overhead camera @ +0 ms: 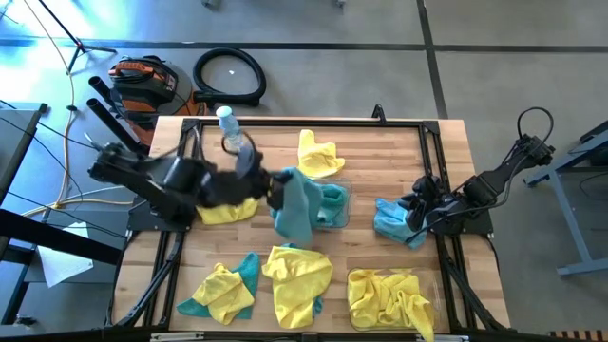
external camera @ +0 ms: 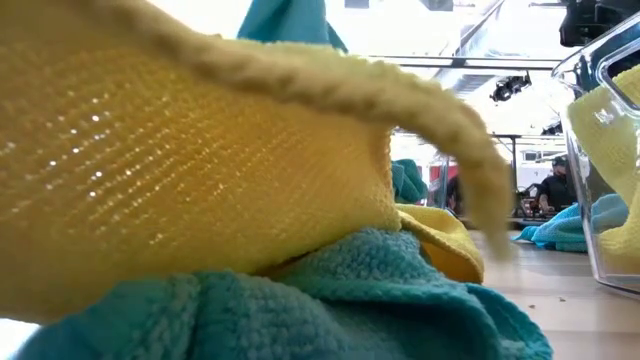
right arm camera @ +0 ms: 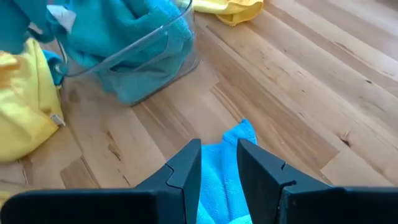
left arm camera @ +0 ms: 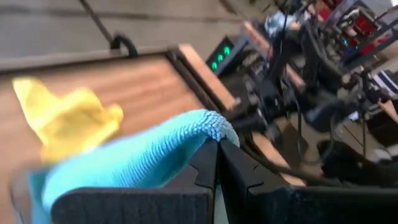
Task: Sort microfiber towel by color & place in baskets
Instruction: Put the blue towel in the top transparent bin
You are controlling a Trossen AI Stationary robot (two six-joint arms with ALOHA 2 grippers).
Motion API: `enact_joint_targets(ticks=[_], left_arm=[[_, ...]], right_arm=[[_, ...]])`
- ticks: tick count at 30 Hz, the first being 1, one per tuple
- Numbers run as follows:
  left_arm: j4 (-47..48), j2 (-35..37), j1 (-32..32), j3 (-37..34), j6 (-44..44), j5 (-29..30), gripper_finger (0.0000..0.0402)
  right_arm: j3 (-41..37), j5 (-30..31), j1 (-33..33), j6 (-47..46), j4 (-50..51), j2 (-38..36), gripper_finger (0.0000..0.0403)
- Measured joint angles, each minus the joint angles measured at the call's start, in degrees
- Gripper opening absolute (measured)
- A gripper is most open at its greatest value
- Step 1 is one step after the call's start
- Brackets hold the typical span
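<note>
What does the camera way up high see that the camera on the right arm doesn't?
Only the high view shows the bottle, the basket of yellow towels and the left gripper shut on a hanging teal towel. Only the right wrist view shows the right gripper open over a teal towel up close. Both show the basket of teal towels.

Clear bottle (overhead camera: 228, 126) stands on the wood table (overhead camera: 380, 161) around 11 o'clock. Off the table, farther toward 11, a coiled black hose (overhead camera: 229, 75) beside an orange-black vacuum (overhead camera: 142, 84).
</note>
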State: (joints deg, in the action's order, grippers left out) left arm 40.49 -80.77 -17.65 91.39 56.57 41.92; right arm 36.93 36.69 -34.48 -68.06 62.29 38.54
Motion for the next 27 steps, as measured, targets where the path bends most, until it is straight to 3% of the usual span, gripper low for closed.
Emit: enact_joint_targets(ticks=[7, 13, 18, 24, 27], left_arm=[[-4.85, 3.34, 7.8, 0.0, -12.68, -3.12, 0.0], [1.75, 2.16, 11.26, 0.0, -9.39, -11.09, 0.0], [6.19, -3.01, 9.44, -0.07, -3.16, -22.96, 0.0], [2.9, -5.75, 8.61, -0.07, -6.81, -32.91, 0.0], [3.38, -5.64, 9.87, -0.07, -7.82, -34.4, 0.0]], right_arm=[[0.0, 0.63, 0.0, -2.82, 0.02, 0.02, 0.0096], [0.0, 0.82, 0.0, -5.7, -0.05, 0.04, 0.0096], [0.0, 2.32, 0.0, -7.92, -0.03, 0.04, 0.0096], [0.01, 2.88, 0.0, -8.67, 0.33, 0.07, 0.0096], [0.01, 3.02, 0.0, -10.11, 1.1, 0.07, 0.0096]])
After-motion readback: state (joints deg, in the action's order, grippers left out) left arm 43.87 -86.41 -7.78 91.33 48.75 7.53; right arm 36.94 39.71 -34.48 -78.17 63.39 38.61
